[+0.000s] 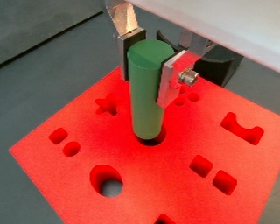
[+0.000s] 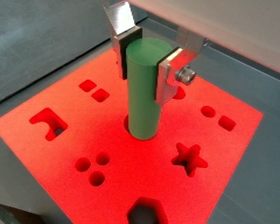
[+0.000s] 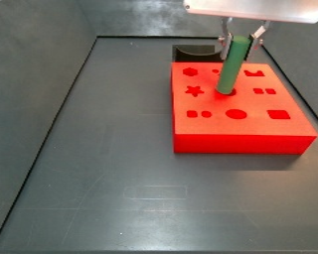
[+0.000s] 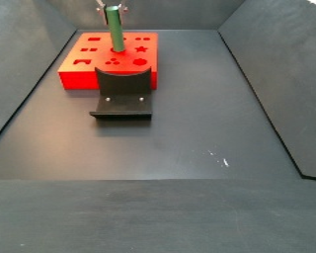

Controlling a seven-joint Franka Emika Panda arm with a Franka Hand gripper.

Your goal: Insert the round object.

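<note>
The round object is a long green cylinder peg [image 1: 146,96]. It stands upright with its lower end just above a round hole of the red block [image 1: 166,179]. My gripper [image 1: 150,59] is above the block, and its silver fingers are shut on the peg's upper end. The other wrist view shows the same: the gripper [image 2: 150,59], the peg [image 2: 143,96] and the block [image 2: 60,144]. In the side views the peg [image 3: 230,69] [image 4: 116,30] stands near the middle of the block [image 3: 241,134] [image 4: 82,75] under the gripper [image 3: 238,38] [image 4: 112,8].
The block's top has other cut-outs: a star [image 2: 189,157], a larger round hole [image 1: 108,182], squares and small round holes. The dark fixture [image 4: 123,95] stands on the floor against one side of the block, also seen in a side view [image 3: 194,50]. Dark walls ring the grey floor.
</note>
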